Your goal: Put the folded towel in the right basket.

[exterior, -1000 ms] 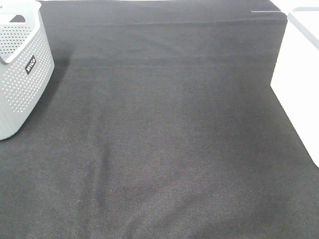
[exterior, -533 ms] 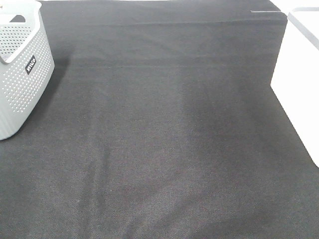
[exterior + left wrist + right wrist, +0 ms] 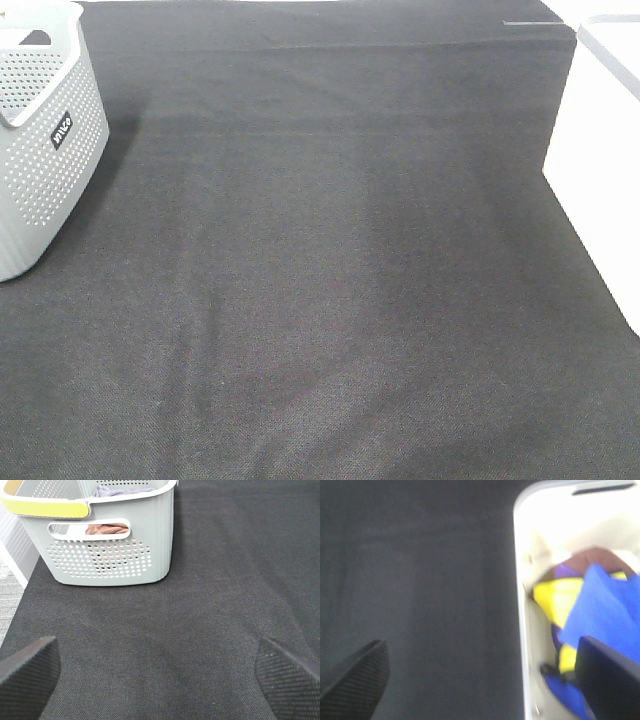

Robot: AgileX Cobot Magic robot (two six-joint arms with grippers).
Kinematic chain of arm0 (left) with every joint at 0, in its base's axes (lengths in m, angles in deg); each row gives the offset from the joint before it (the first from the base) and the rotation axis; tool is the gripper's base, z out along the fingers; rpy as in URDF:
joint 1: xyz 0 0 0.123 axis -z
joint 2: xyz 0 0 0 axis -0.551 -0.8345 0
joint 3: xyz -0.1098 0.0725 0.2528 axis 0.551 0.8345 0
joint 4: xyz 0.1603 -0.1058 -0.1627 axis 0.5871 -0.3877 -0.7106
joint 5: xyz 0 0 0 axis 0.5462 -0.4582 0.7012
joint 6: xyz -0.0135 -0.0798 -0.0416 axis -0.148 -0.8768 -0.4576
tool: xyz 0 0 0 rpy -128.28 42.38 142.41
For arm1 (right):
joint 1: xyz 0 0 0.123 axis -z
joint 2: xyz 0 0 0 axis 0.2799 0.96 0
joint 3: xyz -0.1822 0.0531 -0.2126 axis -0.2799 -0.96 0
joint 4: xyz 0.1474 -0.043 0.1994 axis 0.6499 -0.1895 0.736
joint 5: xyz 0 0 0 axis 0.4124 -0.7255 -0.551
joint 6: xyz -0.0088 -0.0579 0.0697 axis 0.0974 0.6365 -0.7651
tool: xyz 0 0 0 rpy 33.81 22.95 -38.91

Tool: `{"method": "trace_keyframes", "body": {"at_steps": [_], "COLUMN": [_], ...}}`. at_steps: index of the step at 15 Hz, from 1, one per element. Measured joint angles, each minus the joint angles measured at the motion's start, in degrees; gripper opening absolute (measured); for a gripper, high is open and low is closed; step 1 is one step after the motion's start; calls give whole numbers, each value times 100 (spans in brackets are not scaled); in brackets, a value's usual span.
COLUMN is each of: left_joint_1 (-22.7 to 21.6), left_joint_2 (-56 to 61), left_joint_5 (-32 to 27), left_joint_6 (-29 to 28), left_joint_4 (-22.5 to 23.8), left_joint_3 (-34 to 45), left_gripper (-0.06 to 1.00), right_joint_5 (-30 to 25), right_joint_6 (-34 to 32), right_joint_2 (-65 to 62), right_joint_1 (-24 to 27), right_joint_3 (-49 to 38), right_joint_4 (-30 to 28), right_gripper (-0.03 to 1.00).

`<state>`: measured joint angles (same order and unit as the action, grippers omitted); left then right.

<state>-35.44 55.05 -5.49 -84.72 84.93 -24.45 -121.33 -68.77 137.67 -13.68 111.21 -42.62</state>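
Note:
The right basket point(image 3: 521, 595) is white and also shows at the right edge of the high view point(image 3: 600, 160). Inside it a blue towel point(image 3: 602, 605) lies on top of yellow point(image 3: 555, 597), purple and brown cloths. My right gripper point(image 3: 480, 680) is open and empty, above the black cloth beside the basket's rim; one finger point(image 3: 610, 675) hangs over the basket. My left gripper point(image 3: 160, 680) is open and empty, over the black cloth in front of the grey basket point(image 3: 107, 545). Neither gripper shows in the high view.
The grey perforated basket point(image 3: 40, 140) stands at the far left and holds brown point(image 3: 105, 529) and purple towels. A black cloth point(image 3: 330, 270) covers the table between the two baskets. The table's left edge point(image 3: 12, 580) lies beside the grey basket.

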Motion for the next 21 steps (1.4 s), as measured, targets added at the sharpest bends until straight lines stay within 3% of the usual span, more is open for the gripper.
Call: {"method": "trace_keyframes", "body": {"at_steps": [5, 15, 19, 21], "left_joint_1": [0, 0, 0, 0], "left_joint_2": [0, 0, 0, 0], "left_joint_5": [0, 0, 0, 0], "left_joint_6": [0, 0, 0, 0], "left_joint_4": [-6, -6, -6, -6], "left_joint_3": [0, 0, 0, 0], "left_gripper": [99, 99, 99, 99], "right_joint_5": [0, -6, 705, 796], "right_joint_6": [235, 304, 321, 338], "right_joint_2": [-2275, -5460, -6767, -7363], "right_joint_1": [0, 0, 0, 0], "right_joint_3": [-2378, -5248, -6727, -7019], "right_joint_4": [-481, -613, -791, -814], "right_gripper": [96, 96, 96, 96]}}
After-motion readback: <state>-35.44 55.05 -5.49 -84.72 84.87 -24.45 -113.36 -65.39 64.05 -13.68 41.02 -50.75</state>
